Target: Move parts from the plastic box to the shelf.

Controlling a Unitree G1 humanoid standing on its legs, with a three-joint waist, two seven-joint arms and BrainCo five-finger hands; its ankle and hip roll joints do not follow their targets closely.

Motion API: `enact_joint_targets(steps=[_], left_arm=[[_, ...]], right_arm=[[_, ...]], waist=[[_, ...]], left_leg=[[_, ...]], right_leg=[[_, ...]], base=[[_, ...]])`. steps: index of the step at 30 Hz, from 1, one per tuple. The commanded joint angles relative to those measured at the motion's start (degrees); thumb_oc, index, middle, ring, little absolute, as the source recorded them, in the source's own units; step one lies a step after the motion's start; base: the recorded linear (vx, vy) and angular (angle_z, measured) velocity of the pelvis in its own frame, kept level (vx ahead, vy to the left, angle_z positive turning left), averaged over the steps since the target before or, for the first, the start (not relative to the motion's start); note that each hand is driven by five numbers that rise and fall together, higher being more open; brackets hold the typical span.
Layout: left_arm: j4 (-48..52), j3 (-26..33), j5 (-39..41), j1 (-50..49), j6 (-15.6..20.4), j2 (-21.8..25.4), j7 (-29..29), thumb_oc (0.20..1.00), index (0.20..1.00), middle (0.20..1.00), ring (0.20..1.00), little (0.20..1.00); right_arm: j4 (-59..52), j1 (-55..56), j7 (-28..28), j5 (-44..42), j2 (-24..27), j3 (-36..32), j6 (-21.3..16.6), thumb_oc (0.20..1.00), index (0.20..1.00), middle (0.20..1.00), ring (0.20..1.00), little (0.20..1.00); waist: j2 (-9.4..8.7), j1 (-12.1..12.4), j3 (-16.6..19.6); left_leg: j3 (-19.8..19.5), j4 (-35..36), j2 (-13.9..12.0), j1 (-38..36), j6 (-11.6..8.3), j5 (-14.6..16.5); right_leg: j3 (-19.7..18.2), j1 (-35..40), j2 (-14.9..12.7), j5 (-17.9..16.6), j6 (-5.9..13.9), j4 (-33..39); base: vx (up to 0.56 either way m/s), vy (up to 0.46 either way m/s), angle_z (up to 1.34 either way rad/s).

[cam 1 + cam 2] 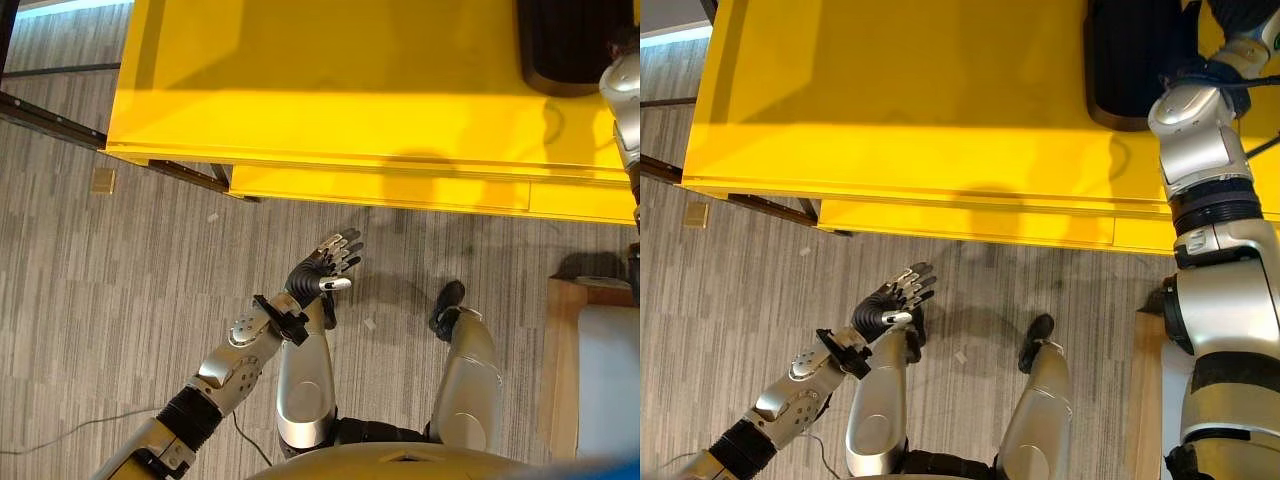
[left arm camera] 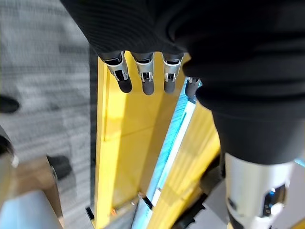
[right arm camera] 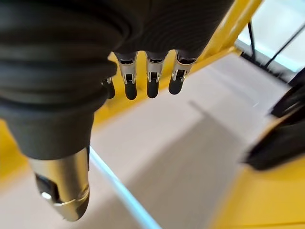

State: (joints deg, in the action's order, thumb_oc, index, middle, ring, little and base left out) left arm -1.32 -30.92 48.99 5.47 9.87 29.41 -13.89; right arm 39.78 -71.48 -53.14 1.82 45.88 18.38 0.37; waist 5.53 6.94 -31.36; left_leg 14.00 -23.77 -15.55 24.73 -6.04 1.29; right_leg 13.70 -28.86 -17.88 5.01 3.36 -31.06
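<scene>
A yellow shelf (image 1: 330, 90) spans the far side of the view, seen from above. On its top at the far right lies a smooth black part (image 1: 1130, 60), also seen as a dark shape (image 3: 281, 138) in the right wrist view. My left hand (image 1: 325, 265) hangs low over the floor in front of the shelf, open with fingers (image 2: 145, 71) straight and nothing in it. My right arm (image 1: 1200, 150) reaches up over the shelf beside the black part. My right hand (image 3: 151, 76) is open and holds nothing, its fingers pointing along a yellow-edged shelf surface.
A pale grey box-like thing (image 1: 608, 380) on a wooden base (image 1: 562, 360) stands on the floor at the right. A dark metal frame (image 1: 50, 115) runs along the shelf's left end. Grey wood-pattern floor (image 1: 120, 300) lies in front of the shelf.
</scene>
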Motion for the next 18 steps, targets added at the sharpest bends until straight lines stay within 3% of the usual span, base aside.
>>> enact_joint_targets(steps=[1,7,8,13,18], left_arm=[[5.94,0.61,0.25,-3.24,3.36,-2.31,0.0,1.0,1.0,1.0,1.0,1.0],[4.88,2.81,-3.04,-4.85,5.31,-4.87,1.95,1.0,1.0,1.0,1.0,1.0],[4.37,3.42,-2.84,-5.32,5.28,-6.24,2.27,1.0,1.0,1.0,1.0,1.0],[2.8,4.31,-5.33,-7.48,6.19,-9.5,4.07,1.0,1.0,1.0,1.0,1.0],[2.24,6.78,-7.08,-10.64,8.44,-9.73,4.81,1.0,1.0,1.0,1.0,1.0]], right_arm=[[-7.59,5.96,1.07,-2.24,0.94,-4.55,-3.95,1.0,1.0,1.0,1.0,1.0],[-26.58,20.8,2.61,0.05,-4.52,-11.54,-3.85,1.0,1.0,1.0,1.0,1.0],[-32.16,27.71,3.9,0.15,-7.35,-12.51,-3.84,1.0,1.0,1.0,1.0,1.0],[-36.36,43.9,8.53,-0.26,-14.73,-10.01,-5.14,1.0,1.0,1.0,1.0,1.0],[-38.93,62.42,13.82,-7.15,-18.22,-9.68,-8.85,1.0,1.0,1.0,1.0,1.0]], waist=[[-0.46,0.07,1.57],[-1.76,-2.93,1.57],[-2.32,-4.41,2.65],[-3.72,-7.65,6.88],[-4.78,-10.64,11.24]], left_leg=[[-0.35,3.09,2.29,-4.19,2.06,1.07],[1.2,7.55,2.44,-11.16,1.94,0.08],[1.86,9.66,2.27,-13.7,1.83,-0.38],[4.27,15.5,1.47,-20.08,1.21,-2.19],[6.63,18.84,1.5,-24.41,1.29,-3.09]], right_leg=[[1.38,2.38,4.42,5.1,-0.84,-3.95],[0.42,8.76,5.72,3.11,-0.3,2.36],[0.09,11.35,6.12,2.17,-0.17,5.68],[0.1,18.22,6.8,-0.48,0.4,14.21],[-0.35,22.91,6.75,-2.85,1.64,19.43]], base=[[0.0,0.078,-0.04],[0.03,0.094,-0.06],[0.04,0.106,-0.17],[0.1,0.168,-0.27],[0.04,0.211,-0.24]])
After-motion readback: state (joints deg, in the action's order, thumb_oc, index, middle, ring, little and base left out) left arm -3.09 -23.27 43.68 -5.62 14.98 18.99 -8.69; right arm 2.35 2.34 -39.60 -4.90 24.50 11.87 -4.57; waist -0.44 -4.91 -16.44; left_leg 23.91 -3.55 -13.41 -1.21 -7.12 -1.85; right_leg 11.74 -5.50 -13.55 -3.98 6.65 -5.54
